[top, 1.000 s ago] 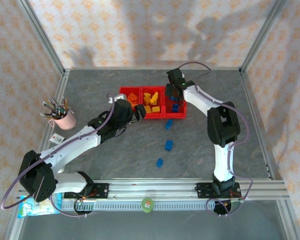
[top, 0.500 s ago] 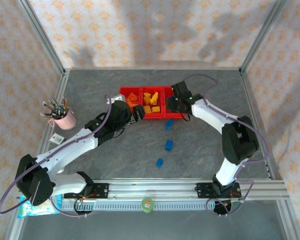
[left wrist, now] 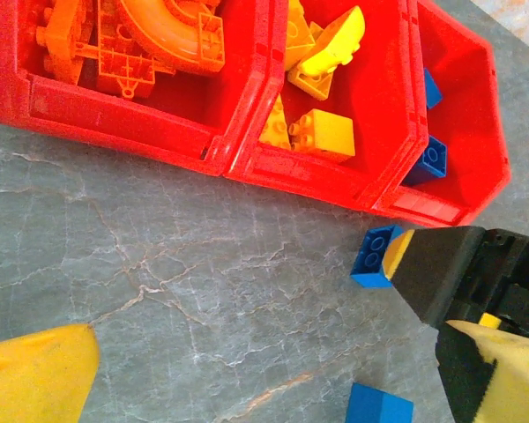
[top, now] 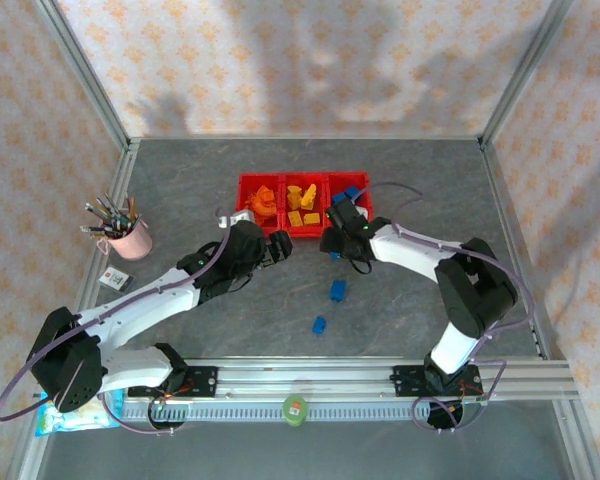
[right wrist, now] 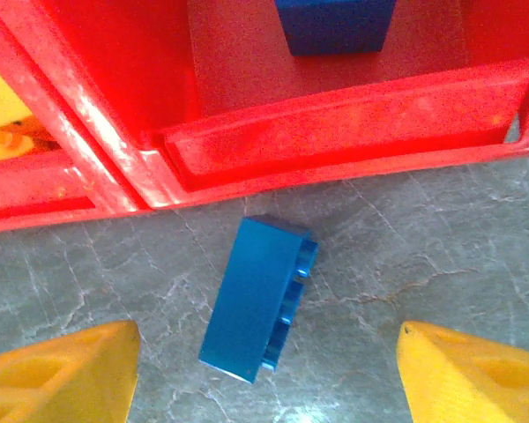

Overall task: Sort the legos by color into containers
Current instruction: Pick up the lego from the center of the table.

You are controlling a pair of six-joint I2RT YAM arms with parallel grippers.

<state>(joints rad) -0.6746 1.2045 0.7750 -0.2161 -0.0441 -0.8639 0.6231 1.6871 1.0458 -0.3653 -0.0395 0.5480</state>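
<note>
Right hand (top: 333, 243) wide open, empty, straddling a blue lego (right wrist: 251, 304) on the bench (top: 410, 290) just in front of my red bins (right wrist: 335, 132), toward the far edge. Left hand (top: 277, 247) looks open and empty too, I think.

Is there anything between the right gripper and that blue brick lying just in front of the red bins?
Nothing visible does. The blue brick lies alone on the table, between the open fingers of the right gripper. Toward its place, only the front wall of the right-hand red bin rises beside it.
</note>
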